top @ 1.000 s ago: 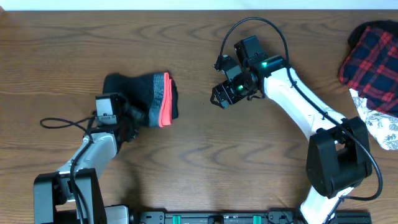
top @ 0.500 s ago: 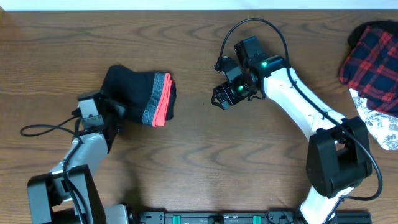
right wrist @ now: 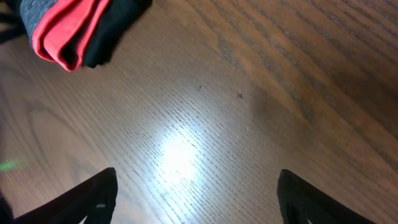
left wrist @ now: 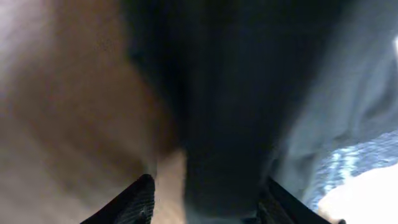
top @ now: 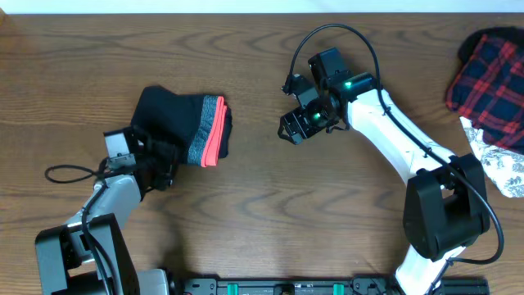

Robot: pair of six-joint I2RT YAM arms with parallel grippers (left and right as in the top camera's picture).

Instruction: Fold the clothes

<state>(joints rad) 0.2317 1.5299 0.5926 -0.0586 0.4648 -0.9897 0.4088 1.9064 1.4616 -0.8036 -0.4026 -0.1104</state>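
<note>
The clothes (top: 176,123) lie as a folded black bundle left of the table's middle, the grey waistband with its red-orange edge (top: 214,135) facing right. My left gripper (top: 164,156) sits low at the bundle's near-left edge. In the left wrist view its jaws (left wrist: 208,186) stand apart with black fabric (left wrist: 236,93) between them, against the right finger, and bare wood shows beside the left finger. My right gripper (top: 288,131) hovers open over bare wood to the right of the bundle. In the right wrist view the gripper (right wrist: 196,180) holds nothing, and the bundle's red edge (right wrist: 68,31) shows at top left.
A red-and-black plaid garment (top: 491,78) and a white floral cloth (top: 499,164) lie at the table's right edge. The left arm's black cable (top: 70,172) loops over the wood at the left. Brown wooden table (top: 262,213) runs between the two arms.
The bundle slid left and turned slightly a second ago, then stayed put. My left gripper pulled left, then came back right against the bundle. The right arm has not moved.
</note>
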